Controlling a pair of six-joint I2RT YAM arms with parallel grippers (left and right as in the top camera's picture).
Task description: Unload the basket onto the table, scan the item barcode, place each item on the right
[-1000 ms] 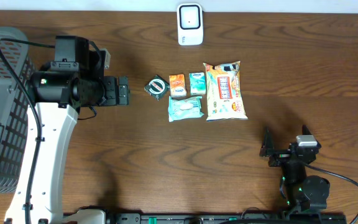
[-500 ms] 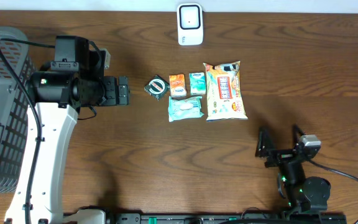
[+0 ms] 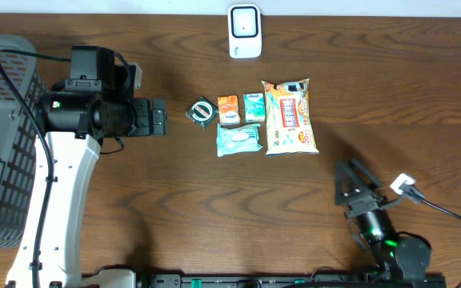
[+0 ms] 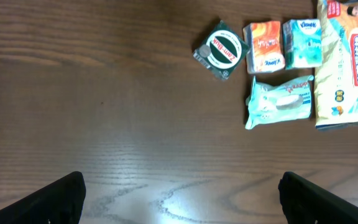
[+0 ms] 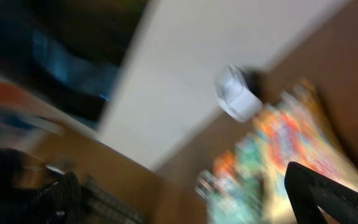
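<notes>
Two claws spread to full width, nothing held.
Left gripper [image 3: 159, 118] just left of square green box, not touching; right gripper [image 3: 349, 180] well apart from snack bag [image 3: 289, 117], toward the near edge of table [image 3: 214, 216]. Orange packet [image 3: 228, 110], teal packet [image 3: 254, 106] and wipes pack [image 3: 238, 139] lying flat between green box and bag, mid-table. Scanner [image 3: 245, 31] beyond the cluster, apart. Right wrist view too blurred for detail.
</notes>
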